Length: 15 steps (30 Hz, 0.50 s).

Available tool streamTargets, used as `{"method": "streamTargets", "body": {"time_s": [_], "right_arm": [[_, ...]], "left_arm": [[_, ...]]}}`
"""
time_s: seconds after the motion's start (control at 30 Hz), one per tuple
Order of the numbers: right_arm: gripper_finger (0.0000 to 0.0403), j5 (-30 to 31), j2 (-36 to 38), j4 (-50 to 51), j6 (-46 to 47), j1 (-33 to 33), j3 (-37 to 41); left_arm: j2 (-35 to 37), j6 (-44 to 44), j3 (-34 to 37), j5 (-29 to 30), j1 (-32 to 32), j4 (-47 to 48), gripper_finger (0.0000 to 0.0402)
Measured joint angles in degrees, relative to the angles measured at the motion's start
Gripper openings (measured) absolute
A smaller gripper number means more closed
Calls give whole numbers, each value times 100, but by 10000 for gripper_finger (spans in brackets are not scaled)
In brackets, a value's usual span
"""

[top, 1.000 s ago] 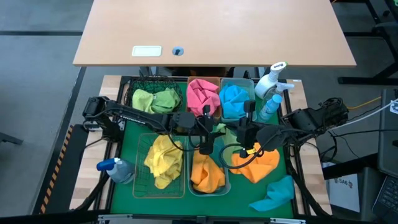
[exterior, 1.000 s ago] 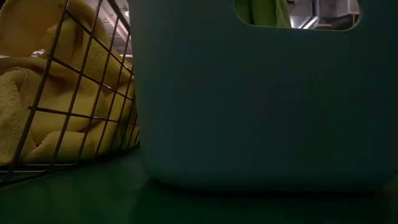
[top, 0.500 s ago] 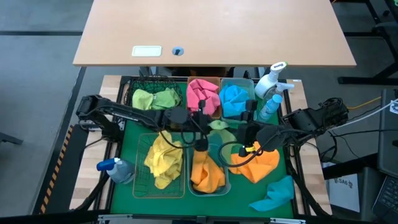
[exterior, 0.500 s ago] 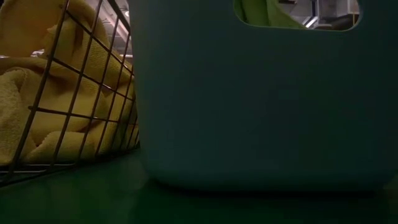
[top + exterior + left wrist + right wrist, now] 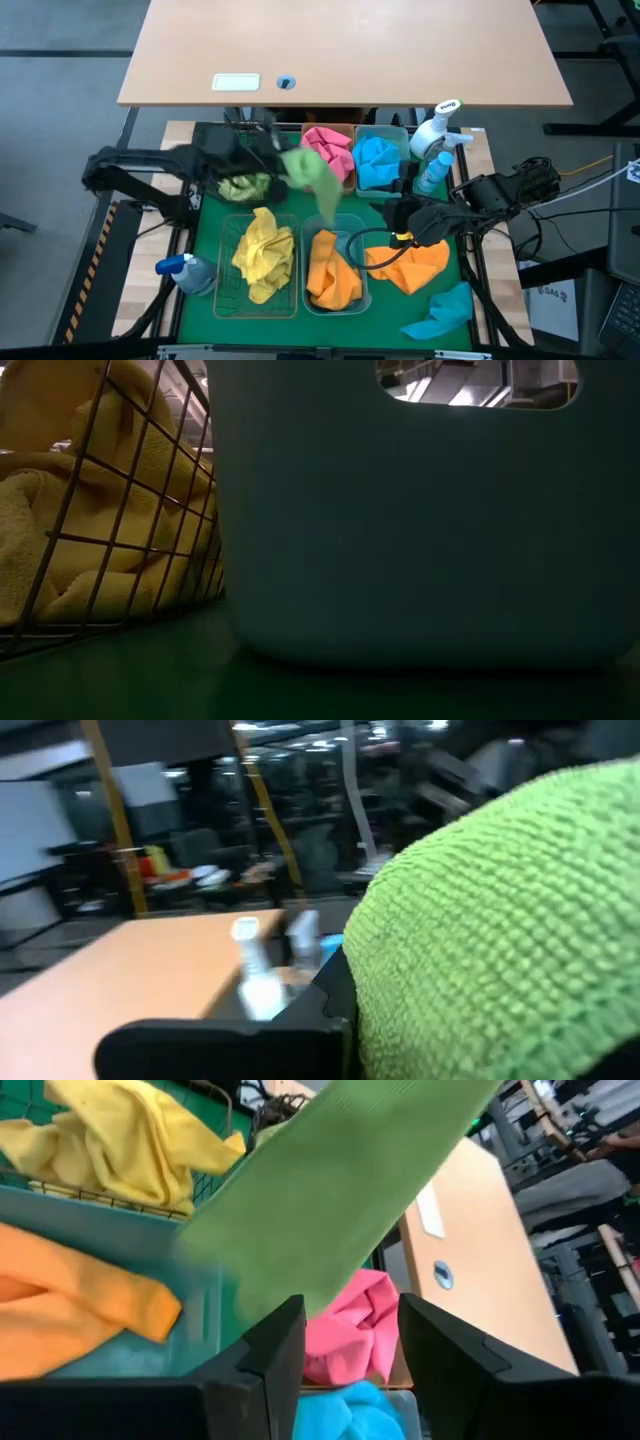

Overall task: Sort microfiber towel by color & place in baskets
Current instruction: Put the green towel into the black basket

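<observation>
My left gripper (image 5: 278,160) is shut on a green towel (image 5: 308,172) above the far middle of the table, beside the dark green wire-mesh basket (image 5: 243,135), which holds green towels. The towel fills the right of the left wrist view (image 5: 500,920) and crosses the right wrist view (image 5: 330,1200). My right gripper (image 5: 400,215) (image 5: 350,1370) stands open right of the centre with nothing between its fingers. Pink (image 5: 325,148), blue (image 5: 378,160), yellow (image 5: 262,255) and orange (image 5: 333,272) towels lie in their baskets. My left gripper holds the green towel at its upper end (image 5: 290,163), coming level from the table's left. The towel itself hides one of the fingers in the left wrist view. It is lifted clear, and its free end (image 5: 328,208) trails down toward the middle of the table.
A loose orange towel (image 5: 412,265) and a teal towel (image 5: 440,312) lie on the green mat at the near right. Spray bottles stand at the far right (image 5: 435,130) and near left (image 5: 185,270). The low view shows only the wire basket (image 5: 100,510) and a bin wall (image 5: 420,510).
My left gripper has drawn back and up, toward the table's left and far edge, carrying the green towel away from my right gripper. The towel has stretched out behind it. It no longer shows through the bin's handle hole in the low view.
</observation>
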<state>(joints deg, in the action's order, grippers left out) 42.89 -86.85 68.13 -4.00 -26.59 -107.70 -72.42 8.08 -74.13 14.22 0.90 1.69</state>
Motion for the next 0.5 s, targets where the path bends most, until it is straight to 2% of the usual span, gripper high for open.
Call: {"method": "streamTargets", "body": {"time_s": [0.23,0.5], "right_arm": [[160,-517,0,372,117,0,0],[160,-1323,0,407,121,-2,0]], "left_arm": [[1110,0,0,611,-576,822,9],[2112,-366,0,1366,-1173,2417,10]]}}
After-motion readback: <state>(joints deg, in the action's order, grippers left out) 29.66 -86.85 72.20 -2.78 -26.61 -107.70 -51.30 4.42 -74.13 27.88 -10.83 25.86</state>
